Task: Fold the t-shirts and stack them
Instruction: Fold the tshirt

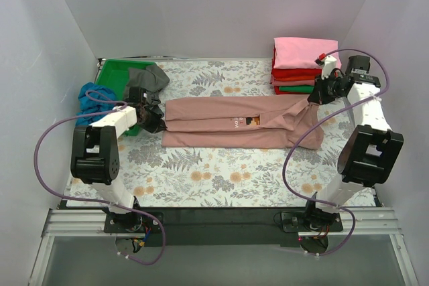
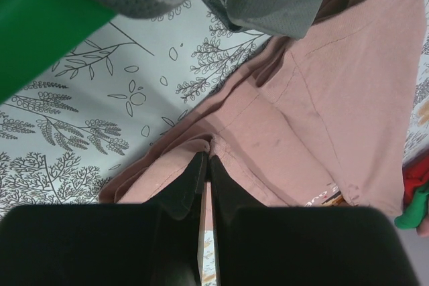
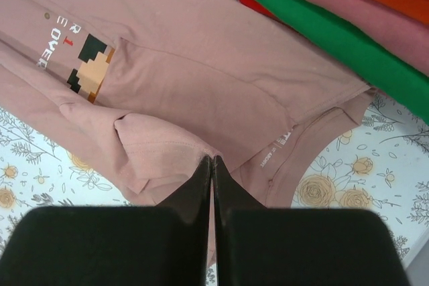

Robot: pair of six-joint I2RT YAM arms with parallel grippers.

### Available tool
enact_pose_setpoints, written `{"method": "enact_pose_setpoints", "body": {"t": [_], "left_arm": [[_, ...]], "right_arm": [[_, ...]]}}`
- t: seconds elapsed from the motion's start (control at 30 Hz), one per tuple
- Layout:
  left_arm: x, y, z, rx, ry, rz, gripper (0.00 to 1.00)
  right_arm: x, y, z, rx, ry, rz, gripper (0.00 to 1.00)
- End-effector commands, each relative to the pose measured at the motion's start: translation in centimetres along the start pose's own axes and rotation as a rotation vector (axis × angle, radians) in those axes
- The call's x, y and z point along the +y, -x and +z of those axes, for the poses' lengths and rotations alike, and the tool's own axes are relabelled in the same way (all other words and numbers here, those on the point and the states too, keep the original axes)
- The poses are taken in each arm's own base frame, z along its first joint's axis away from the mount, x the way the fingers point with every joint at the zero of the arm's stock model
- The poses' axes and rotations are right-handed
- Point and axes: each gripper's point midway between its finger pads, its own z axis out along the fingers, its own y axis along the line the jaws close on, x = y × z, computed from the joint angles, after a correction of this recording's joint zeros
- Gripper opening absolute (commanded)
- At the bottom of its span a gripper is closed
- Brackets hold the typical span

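Dusty-pink cotton t-shirt with a pixel chest graphic, gripped at both ends

The left gripper, fingers pressed together, clamps the shirt's left end, its arm bent low beside the green plastic tray; the shirt lies folded lengthwise on the floral table covering; the right gripper is pinched tight on the right end, forearm angled down before the stack of folded tees

Floral cover spans the table. Green tray sits at its far left corner. White walls enclose three sides.
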Motion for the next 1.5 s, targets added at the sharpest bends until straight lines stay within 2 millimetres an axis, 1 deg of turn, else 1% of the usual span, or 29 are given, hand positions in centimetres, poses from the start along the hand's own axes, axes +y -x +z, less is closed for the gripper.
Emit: {"method": "enact_pose_setpoints", "body": {"t": [0.0, 0.5, 0.8, 0.87, 0.9, 1.0, 1.03, 1.1, 1.13, 1.17, 1.2, 1.23, 1.27, 1.3, 1.33, 1.37, 1.4, 1.47], "left_arm": [[-1.6, 1.4, -0.8, -0.045, -0.035, 0.01, 0.0], [-2.0, 2.0, -0.4, -0.053, -0.027, 0.022, 0.0], [-2.2, 2.2, -0.4, -0.056, -0.021, 0.034, 0.0], [-2.3, 2.2, -0.5, -0.054, -0.023, 0.042, 0.03], [-2.4, 2.3, -0.8, -0.061, -0.024, 0.048, 0.08], [-2.7, 2.6, -1.7, -0.086, -0.041, 0.071, 0.15], [-2.9, 2.8, -2.5, -0.102, -0.056, 0.081, 0.19], [-3.2, 2.9, -3.2, -0.118, -0.074, 0.103, 0.25], [-3.6, 3.0, -4.0, -0.13, -0.095, 0.115, 0.28], [-3.6, 3.0, -4.3, -0.133, -0.1, 0.123, 0.29], [-3.8, 3.0, -4.7, -0.137, -0.113, 0.137, 0.33], [-4.2, 2.9, -5.6, -0.143, -0.14, 0.175, 0.35], [-4.1, 2.7, -5.9, -0.146, -0.151, 0.197, 0.38], [-4.5, 2.7, -6.5, -0.154, -0.181, 0.223, 0.39], [-4.7, 2.5, -7.1, -0.164, -0.213, 0.294, 0.41], [-4.8, 1.7, -8.5, -0.162, -0.267, 0.327, 0.44], [-5.3, 1.7, -9.3, -0.183, -0.312, 0.356, 0.46], [-5.4, 1.0, -10.8, -0.206, -0.379, 0.434, 0.47]], "right_arm": [[-0.5, 2.4, 0.3, -0.059, -0.014, -0.027, 0.01], [-1.8, 2.6, 1.7, -0.055, -0.04, -0.001, 0.01], [-1.8, 2.6, 2.3, -0.045, -0.037, -0.005, 0.01], [-1.7, 2.6, 2.4, -0.044, -0.033, -0.006, 0.01], [-1.6, 2.6, 2.4, -0.044, -0.03, -0.007, 0.01], [-1.3, 2.6, 2.6, -0.04, -0.023, -0.012, 0.01], [-1.3, 2.7, 2.6, -0.041, -0.024, -0.015, 0.01], [-1.2, 2.7, 2.8, -0.039, -0.018, -0.019, 0.01], [-1.2, 2.8, 2.8, -0.04, -0.018, -0.021, 0.01], [-1.2, 2.8, 2.9, -0.038, -0.019, -0.021, 0.01], [-1.1, 2.8, 3.0, -0.038, -0.016, -0.022, 0.01], [-1.1, 2.9, 3.0, -0.038, -0.017, -0.024, 0.01], [-1.1, 3.0, 3.0, -0.038, -0.019, -0.026, 0.01], [-1.1, 3.0, 3.1, -0.037, -0.016, -0.026, 0.01], [-1.1, 3.0, 3.1, -0.037, -0.018, -0.028, 0.01], [-1.1, 3.1, 3.1, -0.038, -0.018, -0.03, 0.01], [-1.0, 3.3, 3.2, -0.039, -0.017, -0.033, 0.01], [-1.0, 3.5, 3.3, -0.04, -0.017, -0.036, 0.01]]}}
